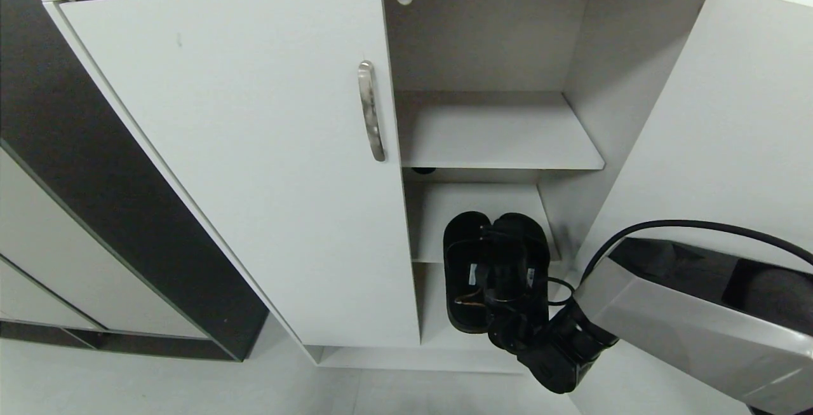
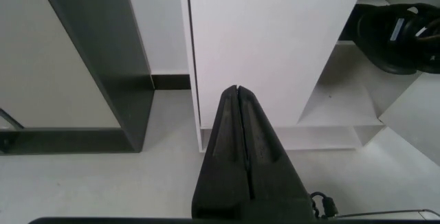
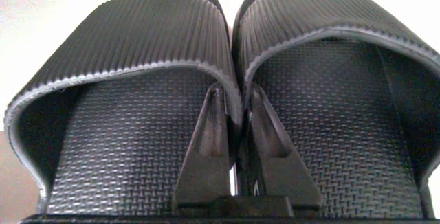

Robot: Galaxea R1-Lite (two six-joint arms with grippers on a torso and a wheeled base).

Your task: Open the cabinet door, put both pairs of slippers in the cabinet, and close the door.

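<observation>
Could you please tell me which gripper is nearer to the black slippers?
Right. The right gripper is clamped on the adjoining straps of the black slippers; the left gripper, shut, sits apart, in front of the closed door.

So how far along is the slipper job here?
Done: the cabinet's right door stands open. In hand: the right gripper clamps one black slipper pair at the lower shelves. Left: release it, stow the second pair, close the door. The left gripper is shut, empty.
</observation>
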